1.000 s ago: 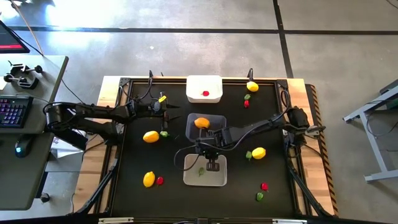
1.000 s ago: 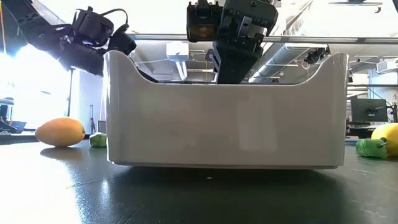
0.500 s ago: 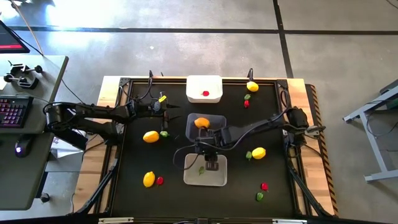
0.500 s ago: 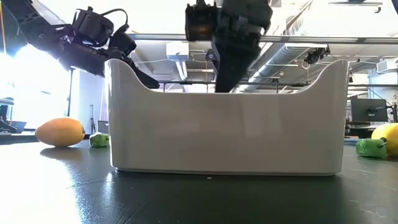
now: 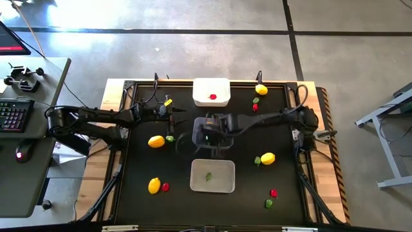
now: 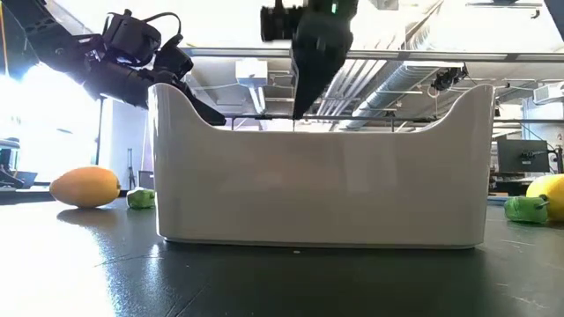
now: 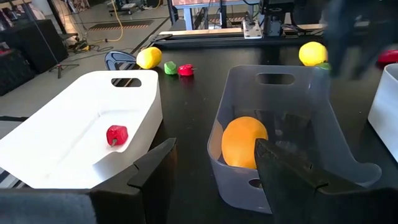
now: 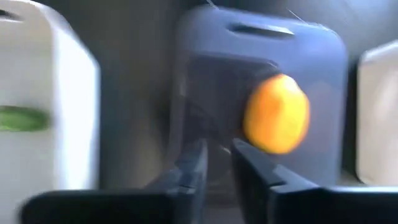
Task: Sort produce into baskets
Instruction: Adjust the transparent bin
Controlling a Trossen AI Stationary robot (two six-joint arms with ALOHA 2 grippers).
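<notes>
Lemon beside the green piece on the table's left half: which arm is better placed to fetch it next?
Left, probably. The left gripper hangs nearer the lemon, on its own side, with jaws open and empty. The right gripper is over the clear basket, farther off.

One green leafy piece is held in the pale grey basket at 6 o'clock, one red berry in the white basket at 12, and an orange oval in the clear basket between.

Right end effector covers clear basket from above; right wrist view motion-blurred; orange oval smeared.
</notes>
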